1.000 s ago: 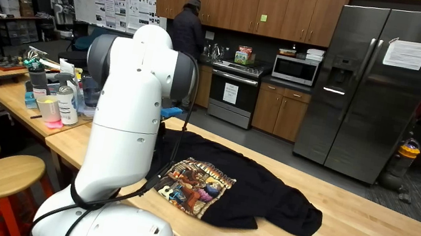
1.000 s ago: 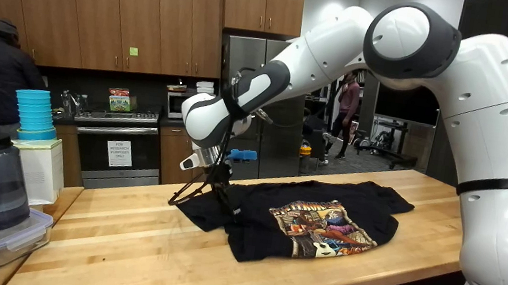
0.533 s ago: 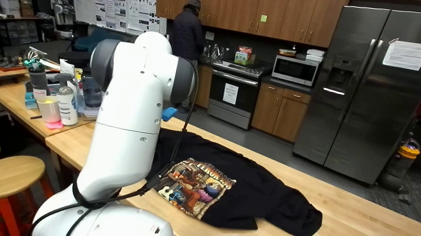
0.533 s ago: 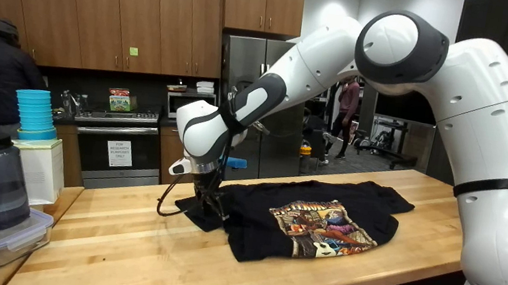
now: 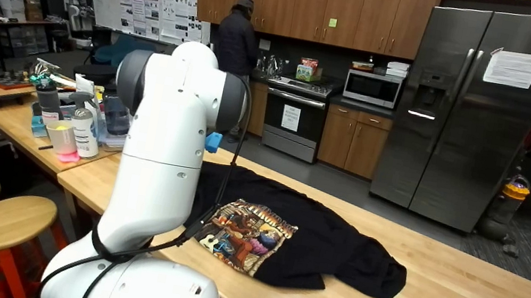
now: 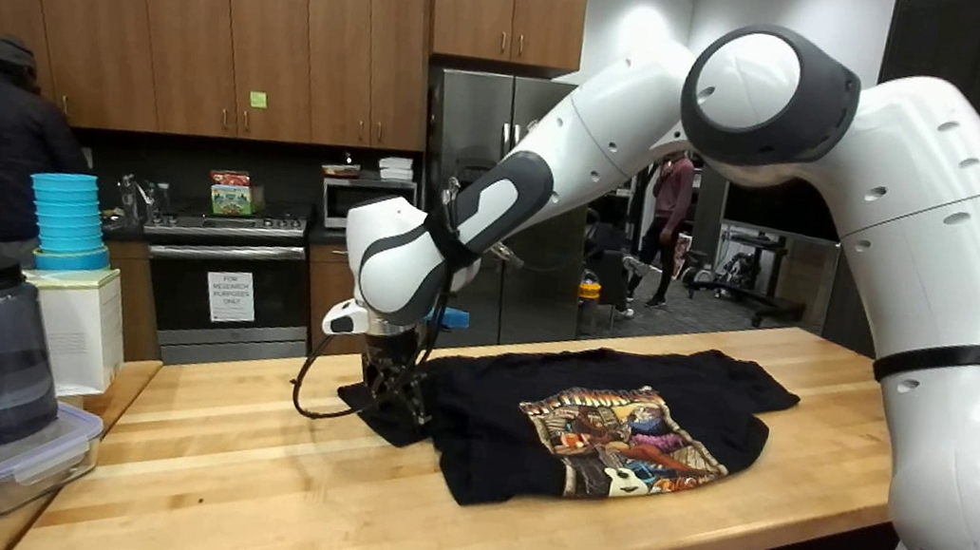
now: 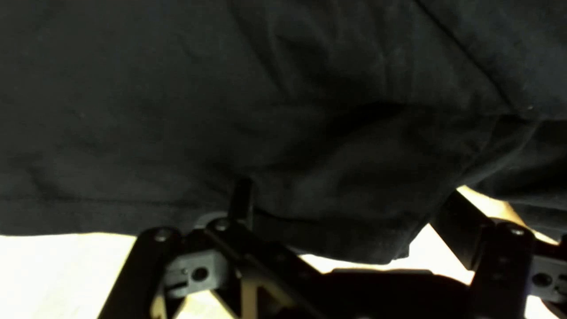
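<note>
Wrist view: jaws are wide. Gripper (image 7: pixel 352 215) straddles black shirt (image 7: pixel 283 128) near its edge, slack cloth in the gap. Frame-left finger (image 7: pixel 241 201) overlaps the cloth; frame-right finger (image 7: pixel 460 226) sits right at the cloth's edge, bright tabletop (image 7: pixel 66 266) showing beside it. Can't tell if either tip presses into the fabric.

In an exterior view, arm (image 6: pixel 763 102) reaches over from frame right, gripper pointing down, tips at the shirt's frame-left flap (image 6: pixel 396 434). Black on black, so the jaw gap isn't readable from here. Shirt lies spread on the tabletop, colorful print (image 6: pixel 624 447) facing up.

In an exterior view, the arm blocks the gripper; a blue part (image 5: pixel 213 142) pokes out next to it. Shirt lies to frame right of the arm, partly hidden behind it, print visible.
</note>
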Motion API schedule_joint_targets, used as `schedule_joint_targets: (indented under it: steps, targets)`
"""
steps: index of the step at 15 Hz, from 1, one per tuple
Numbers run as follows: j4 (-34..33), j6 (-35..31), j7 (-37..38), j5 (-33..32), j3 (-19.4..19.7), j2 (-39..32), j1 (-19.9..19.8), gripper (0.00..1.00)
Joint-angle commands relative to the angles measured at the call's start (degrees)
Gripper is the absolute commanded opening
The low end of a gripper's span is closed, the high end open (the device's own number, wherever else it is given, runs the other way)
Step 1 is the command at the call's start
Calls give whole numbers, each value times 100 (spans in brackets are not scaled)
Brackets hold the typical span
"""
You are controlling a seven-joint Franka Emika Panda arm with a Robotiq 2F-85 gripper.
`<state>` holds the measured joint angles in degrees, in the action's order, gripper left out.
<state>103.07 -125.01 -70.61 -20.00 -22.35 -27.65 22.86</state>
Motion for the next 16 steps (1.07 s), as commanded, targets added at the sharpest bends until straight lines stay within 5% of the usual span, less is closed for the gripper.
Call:
schedule_joint_targets:
  steps: [1, 5, 12, 16]
  targets:
    - [-117, -29, -158, 17, 115, -175, -30, 75]
    - [-249, -13, -250, 7, 131, -224, -1, 56]
    - [3, -548, -385, 78, -51, 240, 11, 1]
    - [211, -1056, -282, 196, -166, 751, -47, 1]
